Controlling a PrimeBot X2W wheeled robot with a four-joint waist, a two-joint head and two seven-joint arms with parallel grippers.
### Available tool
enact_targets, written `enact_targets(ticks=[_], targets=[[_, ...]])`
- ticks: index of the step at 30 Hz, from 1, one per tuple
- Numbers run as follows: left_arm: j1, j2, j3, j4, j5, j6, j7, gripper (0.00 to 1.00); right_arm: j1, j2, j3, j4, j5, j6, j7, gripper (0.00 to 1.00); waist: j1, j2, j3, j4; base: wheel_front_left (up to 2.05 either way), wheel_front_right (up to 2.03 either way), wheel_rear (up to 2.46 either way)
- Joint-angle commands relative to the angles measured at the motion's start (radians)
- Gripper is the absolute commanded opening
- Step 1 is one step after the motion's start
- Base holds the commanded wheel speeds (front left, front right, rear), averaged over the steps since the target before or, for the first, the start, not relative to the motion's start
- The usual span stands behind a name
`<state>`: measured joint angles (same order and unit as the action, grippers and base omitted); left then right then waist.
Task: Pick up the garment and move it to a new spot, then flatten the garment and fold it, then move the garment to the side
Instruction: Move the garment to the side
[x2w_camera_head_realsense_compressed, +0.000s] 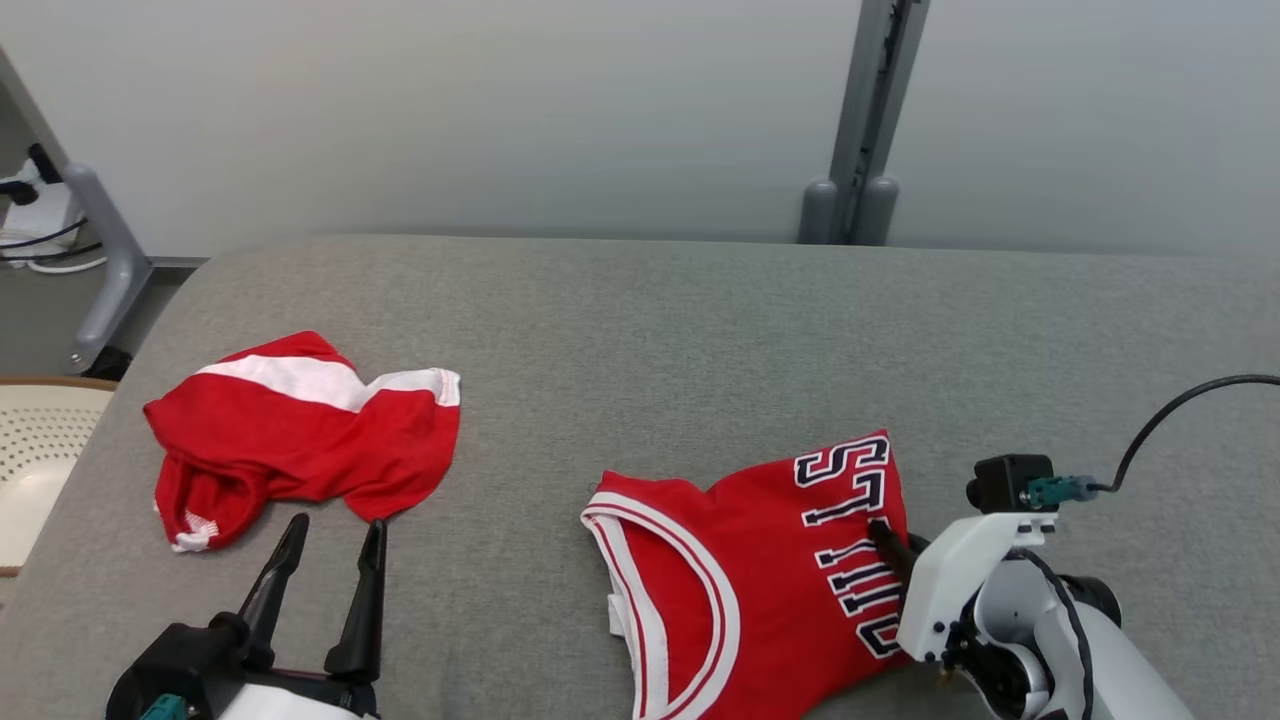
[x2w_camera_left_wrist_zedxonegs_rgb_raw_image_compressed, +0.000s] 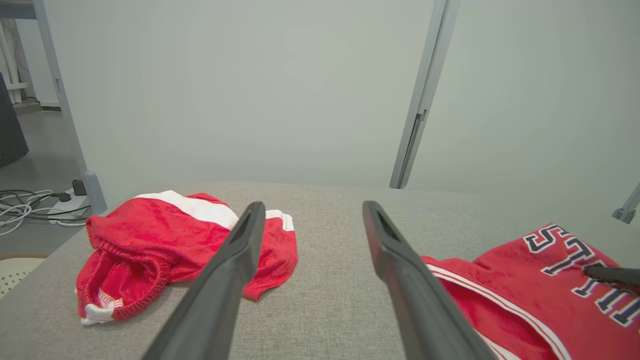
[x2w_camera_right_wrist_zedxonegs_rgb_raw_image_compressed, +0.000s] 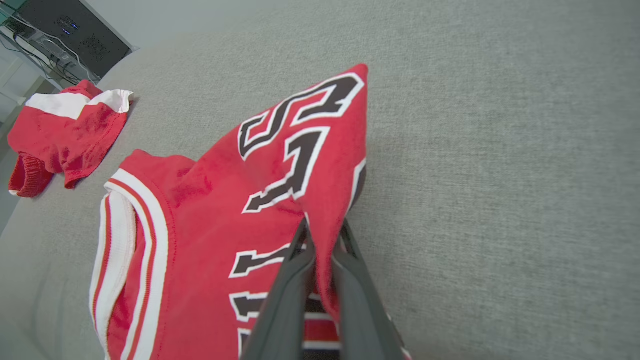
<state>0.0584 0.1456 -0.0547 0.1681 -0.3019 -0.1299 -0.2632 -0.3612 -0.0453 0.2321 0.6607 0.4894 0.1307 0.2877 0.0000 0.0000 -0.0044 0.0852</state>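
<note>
The garment (x2w_camera_head_realsense_compressed: 740, 560) is a red jersey with white trim and dark lettering, lying crumpled on the grey padded table (x2w_camera_head_realsense_compressed: 650, 330) at the front right. My right gripper (x2w_camera_head_realsense_compressed: 885, 535) is shut on the jersey's right edge, and a ridge of red cloth (x2w_camera_right_wrist_zedxonegs_rgb_raw_image_compressed: 280, 175) is pinched between its two dark fingers (x2w_camera_right_wrist_zedxonegs_rgb_raw_image_compressed: 295, 280). The jersey (x2w_camera_left_wrist_zedxonegs_rgb_raw_image_compressed: 530, 280) also shows at the right of the left wrist view. My left gripper (x2w_camera_head_realsense_compressed: 335, 525) stands open at the front left with nothing between its fingers (x2w_camera_left_wrist_zedxonegs_rgb_raw_image_compressed: 235, 260).
A second red garment, shorts with a white band (x2w_camera_head_realsense_compressed: 300, 430), lies bunched at the table's left (x2w_camera_left_wrist_zedxonegs_rgb_raw_image_compressed: 170, 240), just beyond the left gripper. A pale perforated basket stands off the left edge. A grey post (x2w_camera_head_realsense_compressed: 860, 120) rises behind the table.
</note>
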Motion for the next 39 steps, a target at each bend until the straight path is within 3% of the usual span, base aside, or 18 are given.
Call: enact_targets(ticks=[1,8,23,31,39], targets=[[-0.02,0.006,-0.005,-0.007,-0.01,-0.001,-0.001,1.0,-0.016,-0.01,-0.005,-0.006,-0.011,0.0,-0.01,0.0,0.0,0.0,0.014,-0.032,0.0,0.0,0.0],[-0.065,0.019,-0.071,-0.029,-0.035,-0.001,-0.001,1.0,-0.05,-0.008,-0.039,-0.044,-0.06,0.0,-0.031,0.0,0.0,0.0,0.046,-0.158,0.0,0.0,0.0],[-0.078,0.045,-0.114,-0.067,-0.039,-0.001,-0.001,1.0,-0.04,-0.008,-0.049,-0.123,-0.074,0.0,-0.035,0.0,0.0,0.0,0.091,-0.422,0.0,0.0,0.0],[-0.084,0.061,-0.116,-0.082,-0.036,-0.001,-0.001,1.0,-0.097,-0.008,-0.027,-0.147,-0.117,0.0,-0.018,0.0,0.0,0.0,0.116,-0.468,0.0,0.0,0.0],[-0.106,0.134,-0.132,-0.118,-0.056,-0.001,-0.001,1.0,-0.292,-0.02,-0.039,-0.088,-0.17,0.0,-0.046,0.0,0.0,0.0,0.225,-0.456,0.0,0.0,0.0]])
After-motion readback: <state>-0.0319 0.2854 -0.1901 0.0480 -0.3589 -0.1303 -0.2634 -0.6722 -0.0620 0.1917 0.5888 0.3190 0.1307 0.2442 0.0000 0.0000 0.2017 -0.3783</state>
